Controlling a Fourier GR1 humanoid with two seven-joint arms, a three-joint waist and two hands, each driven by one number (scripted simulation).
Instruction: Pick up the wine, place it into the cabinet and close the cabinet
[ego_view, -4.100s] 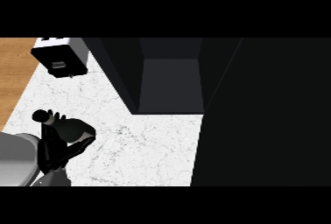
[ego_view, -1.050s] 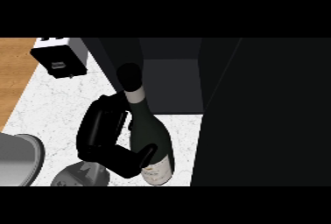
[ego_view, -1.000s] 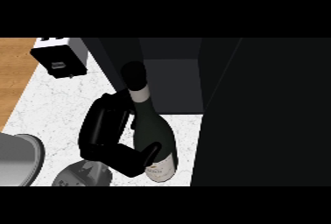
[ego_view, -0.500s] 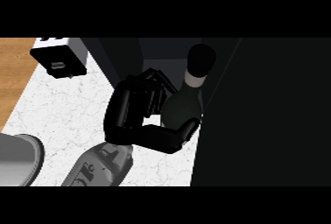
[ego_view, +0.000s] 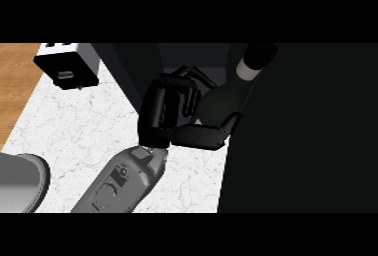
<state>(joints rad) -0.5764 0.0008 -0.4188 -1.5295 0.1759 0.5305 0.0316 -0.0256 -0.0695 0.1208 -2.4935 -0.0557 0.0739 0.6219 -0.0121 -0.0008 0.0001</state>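
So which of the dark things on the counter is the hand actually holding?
The wine bottle: the left hand has its fingers curled round it at the cabinet. The black box sits untouched, far left.

Single head view, steeply downward

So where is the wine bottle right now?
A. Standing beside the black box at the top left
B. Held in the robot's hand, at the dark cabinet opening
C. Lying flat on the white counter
B: the left hand curls round the wine bottle, neck pointing into the cabinet.
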